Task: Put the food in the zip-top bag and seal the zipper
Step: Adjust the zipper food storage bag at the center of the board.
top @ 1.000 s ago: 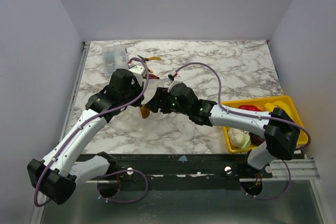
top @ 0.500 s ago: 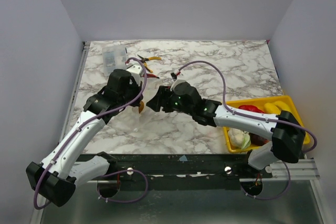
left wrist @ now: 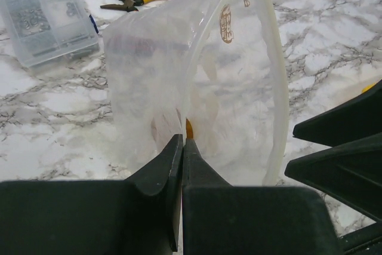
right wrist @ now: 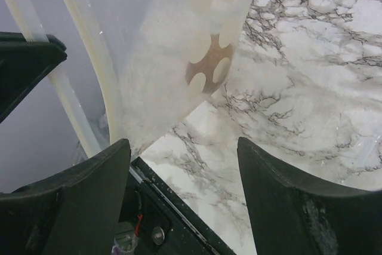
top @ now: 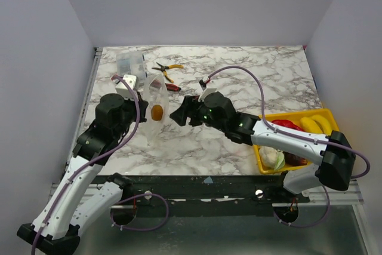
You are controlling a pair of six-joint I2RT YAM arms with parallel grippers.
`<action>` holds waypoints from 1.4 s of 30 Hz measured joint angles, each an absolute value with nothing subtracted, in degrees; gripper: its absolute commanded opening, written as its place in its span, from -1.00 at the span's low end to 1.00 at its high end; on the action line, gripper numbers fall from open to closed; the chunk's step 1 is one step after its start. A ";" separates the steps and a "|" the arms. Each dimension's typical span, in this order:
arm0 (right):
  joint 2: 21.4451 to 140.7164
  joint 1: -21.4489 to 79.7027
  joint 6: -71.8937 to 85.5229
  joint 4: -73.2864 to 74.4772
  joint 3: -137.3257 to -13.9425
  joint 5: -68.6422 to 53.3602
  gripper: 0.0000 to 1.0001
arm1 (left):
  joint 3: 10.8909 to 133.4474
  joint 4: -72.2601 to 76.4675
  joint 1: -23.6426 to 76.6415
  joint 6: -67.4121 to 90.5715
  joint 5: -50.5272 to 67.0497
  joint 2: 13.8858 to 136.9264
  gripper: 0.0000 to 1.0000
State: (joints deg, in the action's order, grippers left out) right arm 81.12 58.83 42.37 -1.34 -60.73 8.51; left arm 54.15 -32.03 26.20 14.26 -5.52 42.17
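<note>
My left gripper (top: 143, 110) is shut on the edge of the zip-top bag (top: 153, 103) and holds it upright above the table. In the left wrist view the shut gripper (left wrist: 182, 143) pinches the clear bag (left wrist: 197, 70). An orange food piece (top: 156, 112) lies inside the bag and peeks out in the left wrist view (left wrist: 189, 128). My right gripper (top: 178, 115) is open and empty just right of the bag. In the right wrist view the open gripper (right wrist: 185, 189) faces the dotted bag face (right wrist: 197, 40), with the pale zipper strip (right wrist: 89, 58) at left.
A yellow tray (top: 298, 116) at the right holds a red piece (top: 285, 123), a yellow piece (top: 313, 125), a pale leafy piece (top: 271, 158) and a maroon one (top: 292, 158). A clear compartment box (top: 130, 64) and yellow-handled pliers (top: 167, 68) lie at the back left.
My left arm has drawn back to the left and raised the bag upright. My right gripper has opened a little wider to the right of the bag. The orange piece now sits inside the bag.
</note>
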 measured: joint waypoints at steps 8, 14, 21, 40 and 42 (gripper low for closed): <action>85.65 59.00 40.25 0.03 -64.93 7.31 0.53 | 55.16 -31.68 25.80 14.44 -5.52 49.89 -1.00; 86.41 60.12 38.94 3.44 -69.12 9.21 0.59 | 55.02 -32.45 25.54 14.44 -5.32 48.90 -1.00; 92.36 60.34 38.63 9.17 -78.30 16.43 0.26 | 55.02 -32.21 24.97 14.50 -5.34 47.24 -1.00; 101.43 64.51 29.28 7.99 -92.14 22.26 -0.69 | 50.28 -26.68 24.67 17.19 -18.35 33.89 -1.00; 102.37 64.51 29.30 7.75 -92.09 22.24 -0.69 | 51.57 -27.27 24.51 17.12 -17.17 38.70 -1.00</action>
State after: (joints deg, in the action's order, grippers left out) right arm 102.37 64.51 29.30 7.75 -92.09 22.24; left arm 51.57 -27.27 24.51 17.12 -17.17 38.70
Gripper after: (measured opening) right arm 0.156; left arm 0.012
